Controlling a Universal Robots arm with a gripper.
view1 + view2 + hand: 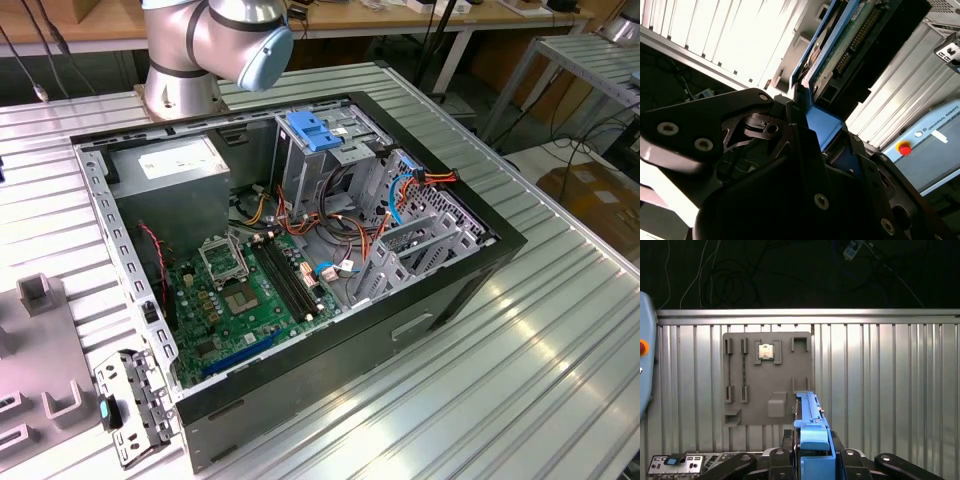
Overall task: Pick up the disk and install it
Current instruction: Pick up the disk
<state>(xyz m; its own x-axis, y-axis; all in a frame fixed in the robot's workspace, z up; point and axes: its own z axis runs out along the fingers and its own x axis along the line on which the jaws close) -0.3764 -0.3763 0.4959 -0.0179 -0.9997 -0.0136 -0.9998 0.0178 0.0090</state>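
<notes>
The disk (812, 432) is pinched by its blue carrier (815, 440) between the fingers (846, 460) of the gripper (812, 462) and is held edge-on over the ribbed worktop (890, 380), near the grey fixture plate (767, 375) at one edge. A white label (172, 158) is carried on the power supply (200, 205) in the open case (440, 300).

One open computer case (400, 330); one ribbed worktop (540, 360); one green motherboard (240, 300); one power supply box (170, 175); one light-blue teach pendant (312, 130); one robot arm (215, 40); one pincer (812, 460); one disk (809, 412); one grey fixture board (767, 377); one small chip (766, 351); one red button (904, 148); one loose metal panel (135, 410).
</notes>
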